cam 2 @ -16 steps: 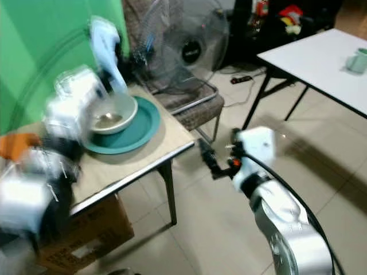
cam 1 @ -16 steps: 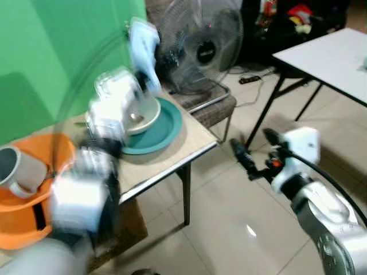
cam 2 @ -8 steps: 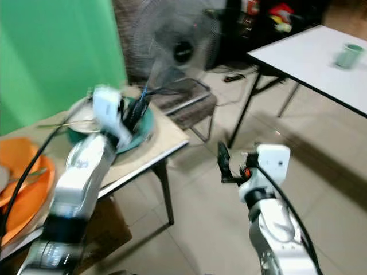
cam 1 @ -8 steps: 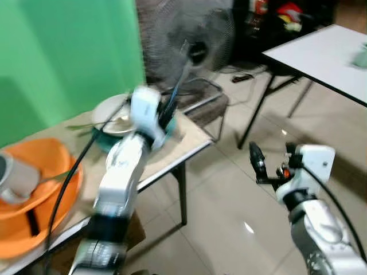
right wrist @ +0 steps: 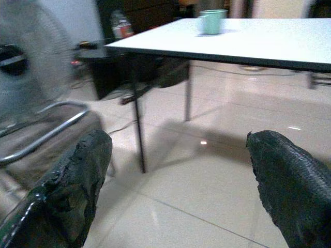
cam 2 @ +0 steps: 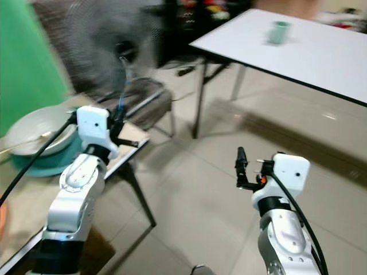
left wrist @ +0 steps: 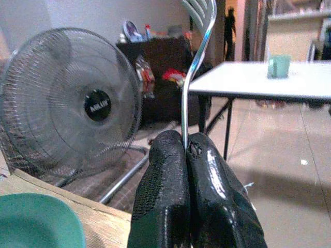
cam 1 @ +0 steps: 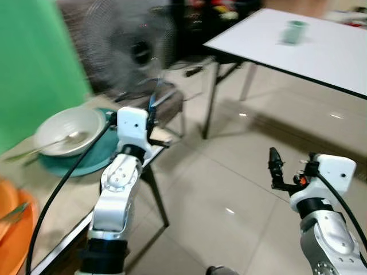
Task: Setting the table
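Fork (left wrist: 199, 46) sits pinched upright between the pressed-together fingers of the left gripper (left wrist: 187, 150), tines up, held over the edge of the wooden side table (cam 1: 69, 192). White bowl (cam 1: 62, 132) with a utensil in it rests on a teal plate (cam 1: 86, 163) just to the left. Right gripper (right wrist: 178, 170) hangs over bare floor with fingers spread, holding nothing (green cup (cam 1: 293, 31) on white table (cam 1: 321, 54), well apart).
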You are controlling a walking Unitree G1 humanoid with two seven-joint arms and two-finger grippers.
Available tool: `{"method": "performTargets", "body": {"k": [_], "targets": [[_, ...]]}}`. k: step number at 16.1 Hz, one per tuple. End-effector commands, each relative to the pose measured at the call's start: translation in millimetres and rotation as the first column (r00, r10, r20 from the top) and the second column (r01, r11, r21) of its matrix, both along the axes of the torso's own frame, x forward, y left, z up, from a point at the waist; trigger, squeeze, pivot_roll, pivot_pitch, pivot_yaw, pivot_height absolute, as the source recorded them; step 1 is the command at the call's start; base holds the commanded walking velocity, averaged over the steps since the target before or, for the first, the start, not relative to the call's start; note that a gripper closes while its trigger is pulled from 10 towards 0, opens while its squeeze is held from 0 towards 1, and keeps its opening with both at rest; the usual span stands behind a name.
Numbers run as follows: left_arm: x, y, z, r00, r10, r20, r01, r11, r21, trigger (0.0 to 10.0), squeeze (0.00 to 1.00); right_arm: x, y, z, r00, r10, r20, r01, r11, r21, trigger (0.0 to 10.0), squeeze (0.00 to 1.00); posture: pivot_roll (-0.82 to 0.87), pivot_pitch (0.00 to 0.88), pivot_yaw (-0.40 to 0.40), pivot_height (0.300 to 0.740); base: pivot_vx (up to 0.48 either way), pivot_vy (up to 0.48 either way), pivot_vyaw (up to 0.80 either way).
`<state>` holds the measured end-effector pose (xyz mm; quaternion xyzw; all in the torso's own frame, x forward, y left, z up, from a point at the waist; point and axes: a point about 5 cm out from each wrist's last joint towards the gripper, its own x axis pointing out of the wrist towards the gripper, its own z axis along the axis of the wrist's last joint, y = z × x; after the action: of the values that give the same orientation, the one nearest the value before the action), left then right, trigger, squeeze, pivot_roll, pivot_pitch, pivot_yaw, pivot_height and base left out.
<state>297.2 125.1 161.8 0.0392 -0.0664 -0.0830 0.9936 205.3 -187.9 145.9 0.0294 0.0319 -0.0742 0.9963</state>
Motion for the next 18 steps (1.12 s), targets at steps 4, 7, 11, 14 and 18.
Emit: {"method": "performTargets", "body": {"k": [4,7,11,14,18], "targets": [[-3.9,9.9,-2.4,0.996,-0.085,-0.040,0.089,0.991,0.098,10.0,0.00,11.9,-1.1,2.0,0.999,-0.025,0.039,0.025,1.000,-0.005,10.0,0.00,-0.07,0.000,0.055,0.740,0.000,0.000,-0.80],[-4.5,13.9,-7.9,0.993,-0.064,-0.094,0.074,0.992,0.100,10.0,0.00,16.5,8.0,-8.2,0.997,0.075,0.010,-0.075,0.997,0.009,10.0,0.00,-0.05,0.000,0.037,0.740,0.000,0.000,-0.70],[-7.6,14.2,-7.6,0.989,-0.100,-0.108,0.108,0.991,0.073,10.0,0.00,17.4,11.6,-12.2,0.994,0.107,-0.005,-0.107,0.994,0.016,10.0,0.00,-0.04,0.000,0.037,0.740,0.211,0.000,0.00],[-5.1,11.7,-3.8,0.988,-0.119,-0.103,0.126,0.990,0.067,10.0,0.00,16.0,11.1,-10.9,0.995,0.099,0.003,-0.099,0.995,0.027,10.0,0.00,-0.06,0.000,0.049,0.740,0.299,0.000,-0.16],[-3.9,12.0,-3.5,0.985,-0.132,-0.112,0.139,0.988,0.062,10.0,0.00,13.8,12.1,-9.4,0.995,0.102,0.012,-0.102,0.995,0.018,10.0,0.00,-0.06,0.000,0.060,0.740,0.318,0.000,-0.78]]}}
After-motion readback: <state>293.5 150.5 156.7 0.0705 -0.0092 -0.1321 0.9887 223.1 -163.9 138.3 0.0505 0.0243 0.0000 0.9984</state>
